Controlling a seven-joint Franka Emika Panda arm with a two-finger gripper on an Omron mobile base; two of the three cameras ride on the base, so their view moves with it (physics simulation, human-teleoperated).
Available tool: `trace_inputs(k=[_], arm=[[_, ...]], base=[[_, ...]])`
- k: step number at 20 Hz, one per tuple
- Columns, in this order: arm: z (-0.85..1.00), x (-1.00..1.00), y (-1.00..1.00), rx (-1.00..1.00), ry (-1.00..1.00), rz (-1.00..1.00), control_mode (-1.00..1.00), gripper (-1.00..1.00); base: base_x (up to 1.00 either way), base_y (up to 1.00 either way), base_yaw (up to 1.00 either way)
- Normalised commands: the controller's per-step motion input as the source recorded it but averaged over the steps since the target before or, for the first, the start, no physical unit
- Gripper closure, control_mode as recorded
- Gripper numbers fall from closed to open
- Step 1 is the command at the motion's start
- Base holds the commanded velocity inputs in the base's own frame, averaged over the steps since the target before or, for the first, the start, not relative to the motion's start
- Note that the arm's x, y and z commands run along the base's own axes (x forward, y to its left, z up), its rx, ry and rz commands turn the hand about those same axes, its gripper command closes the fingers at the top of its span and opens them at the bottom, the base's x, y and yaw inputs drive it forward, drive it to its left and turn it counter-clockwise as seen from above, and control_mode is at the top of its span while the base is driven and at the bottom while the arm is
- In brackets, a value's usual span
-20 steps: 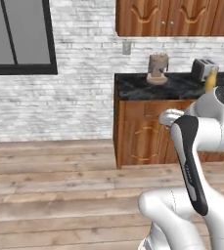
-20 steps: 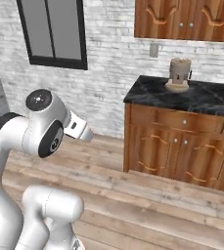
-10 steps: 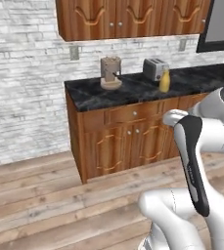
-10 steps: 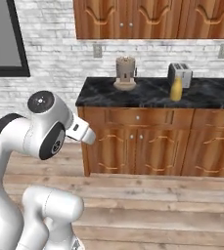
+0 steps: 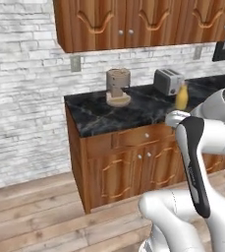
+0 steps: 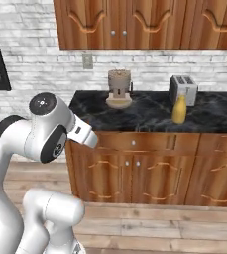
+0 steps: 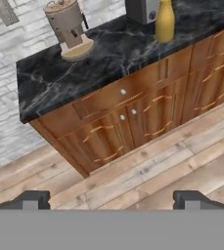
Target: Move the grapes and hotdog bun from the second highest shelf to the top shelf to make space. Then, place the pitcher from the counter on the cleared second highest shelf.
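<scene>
pitcher [image 6: 179,109] on counter [image 6: 149,115], beside toaster [image 6: 183,89]

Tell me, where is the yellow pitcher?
The pitcher stands on the black counter, just in front of the silver toaster, right of the coffee machine.

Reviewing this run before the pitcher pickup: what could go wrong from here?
1. The pitcher stands right in front of the toaster; a wide approach could knock either.
2. It is tall and narrow-necked, so a glancing touch from the open gripper may tip it on the counter.
3. The coffee machine sits near the counter's left end, exposed to an arm swing.
</scene>
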Motion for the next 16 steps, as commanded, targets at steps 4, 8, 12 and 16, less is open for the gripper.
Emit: trace_inputs(k=[4,8,12,16], arm=[[0.00,0.00,0.00,0.00,0.00,0.00,1.00,-1.00],[0.00,0.00,0.00,0.00,0.00,0.00,1.00,-1.00],[0.00,0.00,0.00,0.00,0.00,0.00,1.00,-1.00],[0.00,0.00,0.00,0.00,0.00,0.00,1.00,-1.00]], base=[[0.66,-0.66,0.00],[0.50,-0.76,0.00],[0.50,-0.75,0.00],[0.55,-0.66,0.00]])
